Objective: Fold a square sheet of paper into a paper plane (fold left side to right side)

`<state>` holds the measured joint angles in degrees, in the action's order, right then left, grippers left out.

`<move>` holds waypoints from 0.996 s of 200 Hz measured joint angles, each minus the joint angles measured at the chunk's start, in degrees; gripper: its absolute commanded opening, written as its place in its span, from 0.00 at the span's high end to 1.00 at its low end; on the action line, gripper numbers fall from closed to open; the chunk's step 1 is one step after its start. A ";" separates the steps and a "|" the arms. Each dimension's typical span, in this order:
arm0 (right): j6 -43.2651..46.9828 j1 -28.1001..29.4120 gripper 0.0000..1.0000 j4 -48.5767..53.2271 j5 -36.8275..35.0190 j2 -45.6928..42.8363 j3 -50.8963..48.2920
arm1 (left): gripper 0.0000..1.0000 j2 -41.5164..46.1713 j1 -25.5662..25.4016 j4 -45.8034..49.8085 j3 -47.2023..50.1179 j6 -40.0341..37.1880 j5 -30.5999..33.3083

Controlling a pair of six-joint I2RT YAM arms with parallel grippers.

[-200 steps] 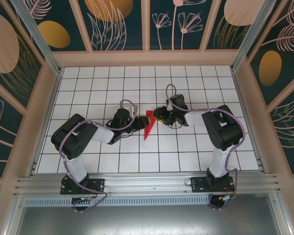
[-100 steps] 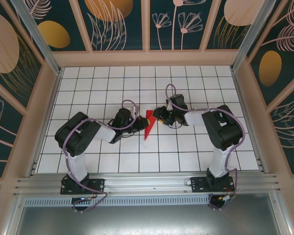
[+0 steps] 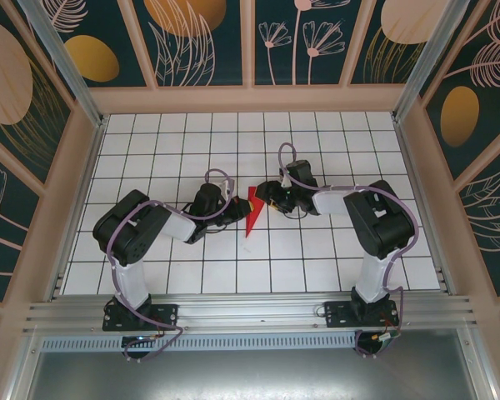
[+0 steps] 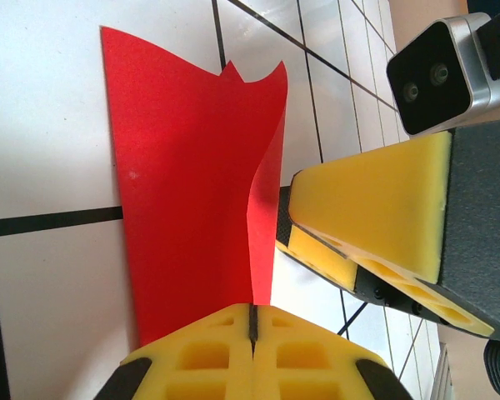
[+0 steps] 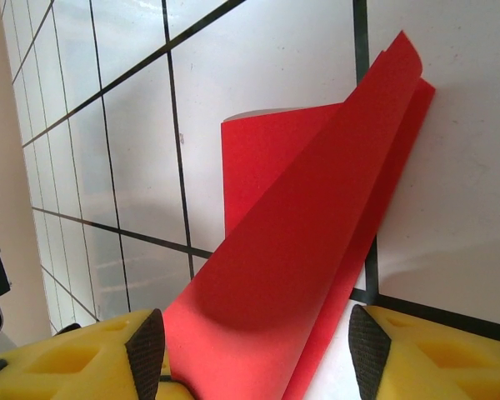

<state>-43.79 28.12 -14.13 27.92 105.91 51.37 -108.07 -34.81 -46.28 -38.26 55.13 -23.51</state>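
Observation:
The square sheet of paper point(image 3: 252, 215) is bright red and folded into a narrow pointed shape lying mid-table, its tip toward the near edge. In the left wrist view the paper point(image 4: 183, 192) lies flat with one flap standing up on edge. My left gripper point(image 4: 254, 310) is shut on the base of that flap. It reaches the paper from the left point(image 3: 233, 210). My right gripper point(image 3: 264, 193) sits at the paper's far right end. In its own view the right gripper point(image 5: 257, 350) is open, with the lifted red layer point(image 5: 317, 217) between its two yellow fingers, untouched by either.
The white tiled table point(image 3: 333, 142) is bounded by a low beige wall point(image 3: 250, 98) at the back and sides, and an aluminium rail point(image 3: 250, 312) runs along the near edge. A yellow finger point(image 4: 375, 204) of the right gripper hangs close beside the standing flap.
My left gripper closed onto the raised flap. My right gripper opened wider and let the paper go.

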 measured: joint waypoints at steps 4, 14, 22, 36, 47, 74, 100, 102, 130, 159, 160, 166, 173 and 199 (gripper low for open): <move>0.00 0.00 0.37 0.00 0.00 0.00 0.00 | 1.00 0.00 0.00 0.00 0.02 0.00 0.00; 0.00 0.00 0.37 -0.02 0.00 0.00 0.02 | 1.00 0.00 0.00 -0.02 0.07 0.00 0.11; 0.00 0.00 0.37 -0.02 0.00 0.00 0.02 | 1.00 0.00 0.00 0.00 0.13 0.00 0.17; 0.00 0.02 0.37 0.00 -0.04 0.00 0.02 | 1.00 0.00 0.00 0.02 0.24 -0.02 0.39; 0.02 0.02 0.37 0.02 -0.13 0.00 0.02 | 1.00 -0.04 0.00 0.02 0.28 -0.02 0.52; 0.44 0.04 0.36 0.96 -1.68 -0.76 0.00 | 1.00 -0.96 0.00 0.00 0.33 -0.17 1.03; 1.38 -0.04 0.37 1.99 -3.37 -2.27 -0.02 | 1.00 -1.95 0.04 0.07 0.33 -0.22 1.29; 1.46 -0.04 0.37 2.05 -3.50 -2.38 -0.04 | 1.00 -1.99 0.04 0.07 0.33 -0.22 1.33; 1.99 -0.04 0.38 2.69 -4.63 -4.35 -0.55 | 1.00 -2.03 0.33 0.04 0.33 -0.22 1.46; 2.84 -0.04 0.42 3.32 -5.42 -4.74 -0.61 | 1.00 -2.21 0.42 0.02 0.33 -0.22 1.46; 2.80 -0.04 0.42 3.32 -5.42 -4.74 -0.63 | 1.00 -2.21 0.42 0.02 0.33 -0.22 1.46; 2.95 -0.04 0.44 3.56 -5.42 -4.74 -0.66 | 1.00 -2.25 0.42 0.02 0.33 -0.22 1.46; 2.97 -0.04 0.46 3.74 -5.40 -4.74 -0.68 | 1.00 -2.36 0.42 0.02 0.33 -0.22 1.46; 3.06 -0.04 0.58 3.67 -5.14 -4.74 -0.68 | 1.00 -2.71 0.42 -0.22 0.33 -0.20 1.40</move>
<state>-40.73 28.08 -10.46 22.79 101.16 50.70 -110.78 -34.39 -46.50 -37.93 54.94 -22.11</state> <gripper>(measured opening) 0.469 0.068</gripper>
